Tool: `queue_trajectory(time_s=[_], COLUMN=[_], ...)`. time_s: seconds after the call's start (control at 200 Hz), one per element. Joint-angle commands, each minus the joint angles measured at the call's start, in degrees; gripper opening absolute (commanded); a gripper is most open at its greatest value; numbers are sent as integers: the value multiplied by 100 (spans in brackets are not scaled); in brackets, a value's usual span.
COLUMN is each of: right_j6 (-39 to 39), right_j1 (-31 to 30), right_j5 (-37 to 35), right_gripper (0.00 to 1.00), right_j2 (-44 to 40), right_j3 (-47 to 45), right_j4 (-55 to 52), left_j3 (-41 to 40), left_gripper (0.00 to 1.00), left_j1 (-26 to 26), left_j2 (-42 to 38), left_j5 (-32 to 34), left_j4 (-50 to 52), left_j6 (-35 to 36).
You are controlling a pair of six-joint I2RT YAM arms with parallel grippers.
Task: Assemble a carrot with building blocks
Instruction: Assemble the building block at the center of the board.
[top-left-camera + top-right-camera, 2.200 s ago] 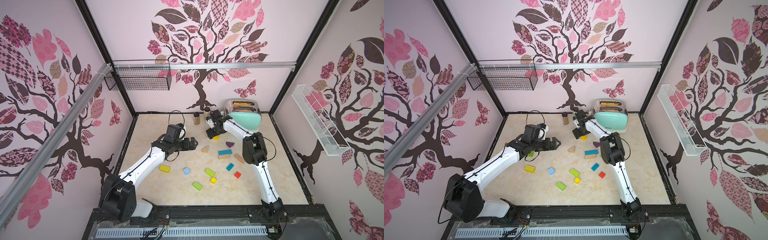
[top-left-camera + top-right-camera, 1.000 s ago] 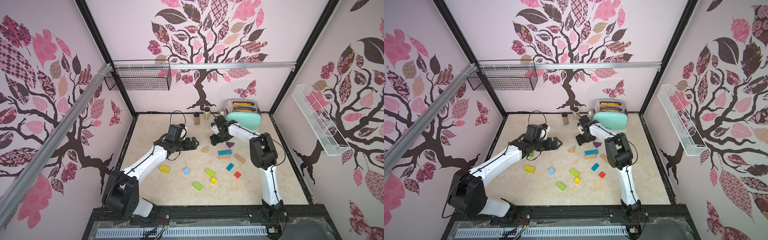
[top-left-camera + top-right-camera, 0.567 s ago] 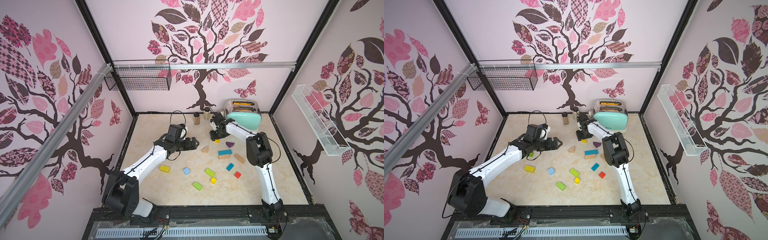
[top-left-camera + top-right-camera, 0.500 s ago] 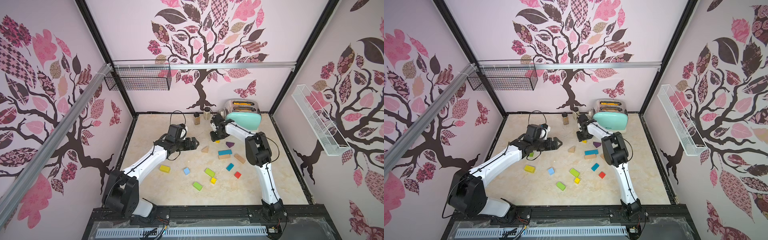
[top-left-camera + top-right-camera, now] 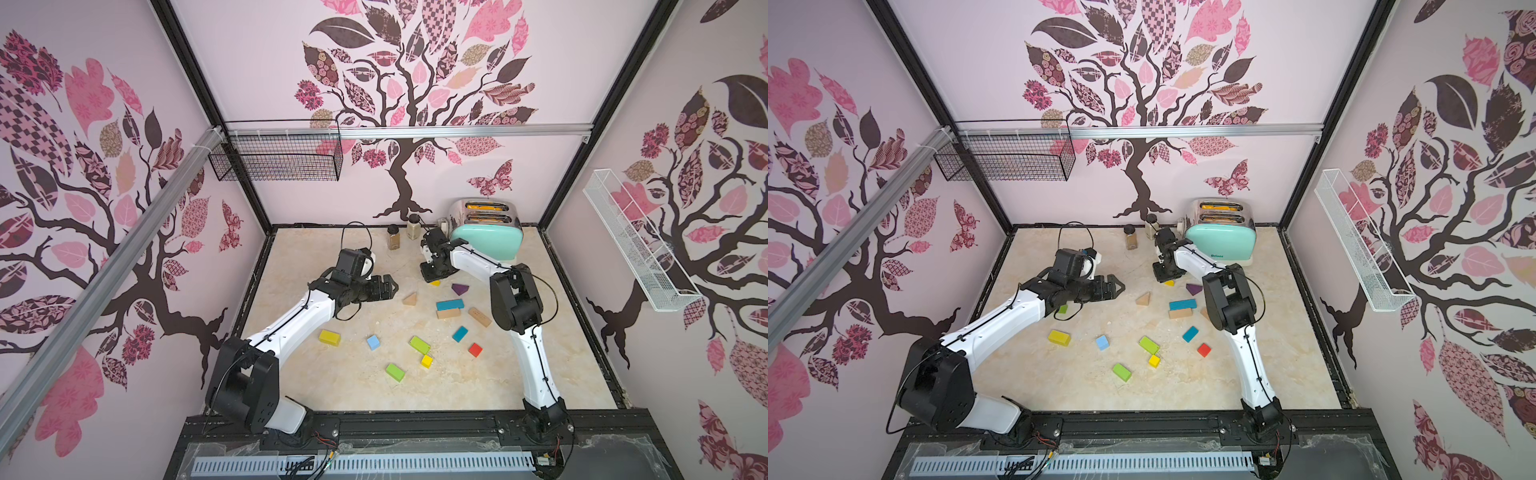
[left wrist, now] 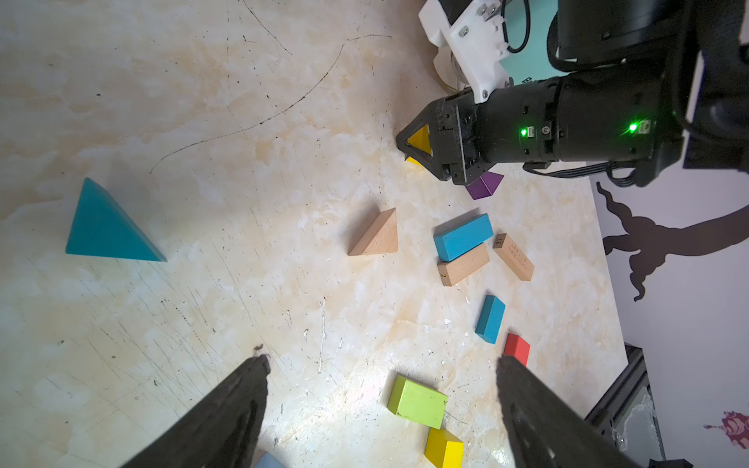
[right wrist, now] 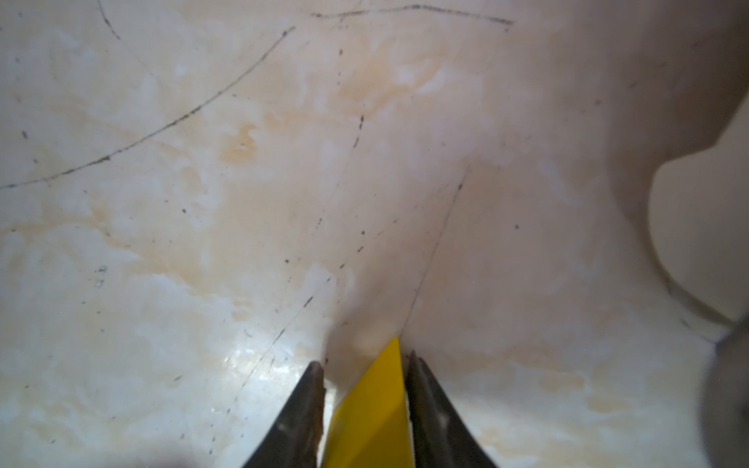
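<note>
Right now the right gripper (image 5: 432, 276) stands nose-down on the table (image 5: 561, 353) just in front of the toaster (image 5: 484, 241), off the corner that faces the two spice jars (image 5: 393, 237). Its jaws are closed onto the yellow wedge (image 7: 373, 405). In the right wrist view a dark finger (image 7: 429, 413) presses on each side of the block, and its sharp edge pokes out past the tips. The wedge sits low against the table; whether it is lifted clear I cannot tell.

The left gripper (image 5: 392, 286) hangs tilted over bare table farther out from the toaster, jaws wide apart with nothing between them.

The other blocks lie loose in front of the toaster:
- **Nearest the toaster:** a purple wedge (image 5: 460, 289) is just beside the right gripper.
- **A little farther out:** a bare wood wedge (image 5: 410, 299), a teal brick (image 5: 449, 304) touching a bare wood brick (image 5: 448, 313), and a second wood brick (image 5: 479, 316) near them.
- **Farther from the toaster:** a small teal brick (image 5: 460, 333), a red cube (image 5: 475, 350), a light blue cube (image 5: 373, 342), a yellow brick (image 5: 329, 337), and two green bricks (image 5: 419, 345), with a yellow cube (image 5: 426, 360) just beside one of them.

A teal wedge (image 6: 105, 227) stands alone in the left wrist view, well apart from the rest — and a small green block (image 5: 1062, 308) peeps out from under the left arm in a top view.
</note>
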State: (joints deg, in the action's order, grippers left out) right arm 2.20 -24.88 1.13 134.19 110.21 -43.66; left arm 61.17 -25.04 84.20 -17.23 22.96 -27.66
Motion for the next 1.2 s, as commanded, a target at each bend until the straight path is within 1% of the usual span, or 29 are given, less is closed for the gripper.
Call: queue_trajectory(time_s=[0.0,0.06,0.24,0.415,0.51,0.875,1.05,1.195], right_j6=[56,125,446,842,992,1242,1215,1205], right_j1=[-6,-7,0,2,8,-35,-88,-150], right_j5=[58,115,241,591,656,529,485,441], right_gripper=[33,29,24,25,26,27,27,31], right_j2=[-165,-244,-648,-1073,-1217,-1304,-1416,-1324], right_j3=[45,-71,-660,-1227,-1420,-1692,-1870,-1794], right_j4=[-61,-48,65,138,165,324,331,284], left_j3=[131,124,150,131,102,2,-34,-39], left_gripper=[92,92,91,91,91,91,91,91], left_j1=[30,25,25,25,25,25,30,25], left_j2=[36,35,16,24,36,14,-21,15], left_j5=[-34,-33,-8,34,84,89,80,84], left_j4=[-81,-88,-62,-64,-85,-160,-169,-200], left_j6=[-9,-20,-66,-203,-254,-363,-372,-350])
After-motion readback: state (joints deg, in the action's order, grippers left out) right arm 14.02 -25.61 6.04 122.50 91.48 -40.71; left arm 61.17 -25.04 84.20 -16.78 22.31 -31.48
